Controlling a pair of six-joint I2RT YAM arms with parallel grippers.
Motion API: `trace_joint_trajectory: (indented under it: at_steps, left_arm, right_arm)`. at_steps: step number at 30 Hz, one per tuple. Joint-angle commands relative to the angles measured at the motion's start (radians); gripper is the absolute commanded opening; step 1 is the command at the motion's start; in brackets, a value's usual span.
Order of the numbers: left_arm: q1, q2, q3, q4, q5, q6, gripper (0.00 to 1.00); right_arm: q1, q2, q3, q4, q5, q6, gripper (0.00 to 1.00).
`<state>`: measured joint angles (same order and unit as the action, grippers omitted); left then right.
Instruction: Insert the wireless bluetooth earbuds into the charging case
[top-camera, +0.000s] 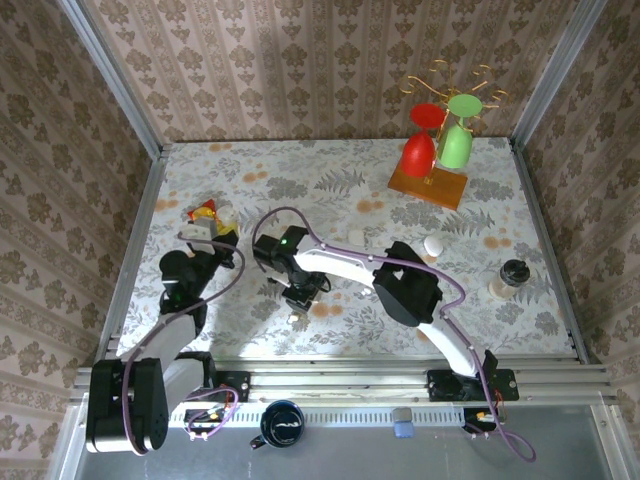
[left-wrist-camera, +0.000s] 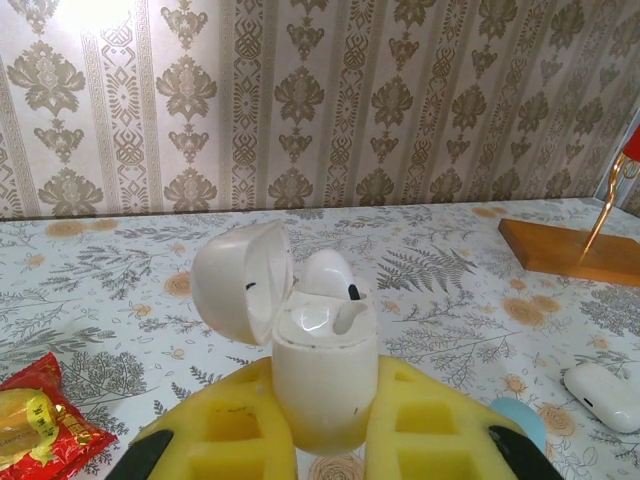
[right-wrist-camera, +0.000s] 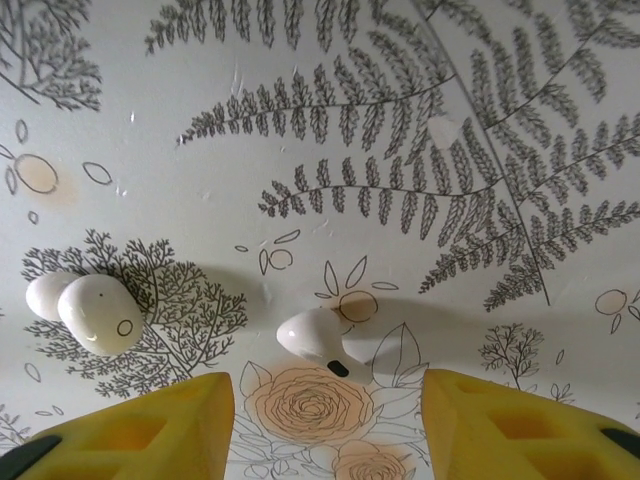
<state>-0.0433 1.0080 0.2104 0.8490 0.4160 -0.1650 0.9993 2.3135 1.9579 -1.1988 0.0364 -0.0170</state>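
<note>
Charging case (left-wrist-camera: 325, 385) glossy white; earbud (right-wrist-camera: 318, 340) white, black spot; bench (right-wrist-camera: 330, 120) pale, grey fern print, orange blossoms; right tool (right-wrist-camera: 328, 425) pads yellow; wall (top-camera: 300, 70) beige damask; red glass (top-camera: 418, 153), green glass (top-camera: 456, 146).

Earbud (left-wrist-camera: 330, 275) in case (left-wrist-camera: 325, 385); second earbud (right-wrist-camera: 325, 340) on table (right-wrist-camera: 300, 120)

Floral-print bench (top-camera: 300, 180) dotted with odds and ends, patterned wallpaper (top-camera: 330, 60) behind.
A wooden-based rack (top-camera: 430, 186) holding a red cup (top-camera: 418, 155) and a green cup (top-camera: 456, 147) stands at the far right. A red-and-yellow snack packet (top-camera: 205, 212) lies at the left, a dark-capped jar (top-camera: 510, 277) near the right edge, and a dark mug (top-camera: 282, 423) beyond the near rail.
</note>
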Motion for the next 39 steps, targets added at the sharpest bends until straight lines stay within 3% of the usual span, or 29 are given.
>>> trace_joint_trajectory:
  at_steps: [1, 25, 39]
  left_arm:
    - [0.013, -0.030, -0.008, -0.011, -0.013, -0.012, 0.00]
    - [0.015, -0.043, -0.009, -0.019, -0.002, -0.011, 0.00]
    - [0.014, -0.040, -0.020, 0.003, -0.008, -0.005, 0.00]
  right_arm:
    - [0.004, 0.043, 0.069, -0.102, 0.046, -0.029, 0.52]
    - [0.012, 0.171, 0.182, -0.126, 0.051, 0.011, 0.30]
    - [-0.011, 0.038, 0.057, -0.007, 0.024, 0.080, 0.23]
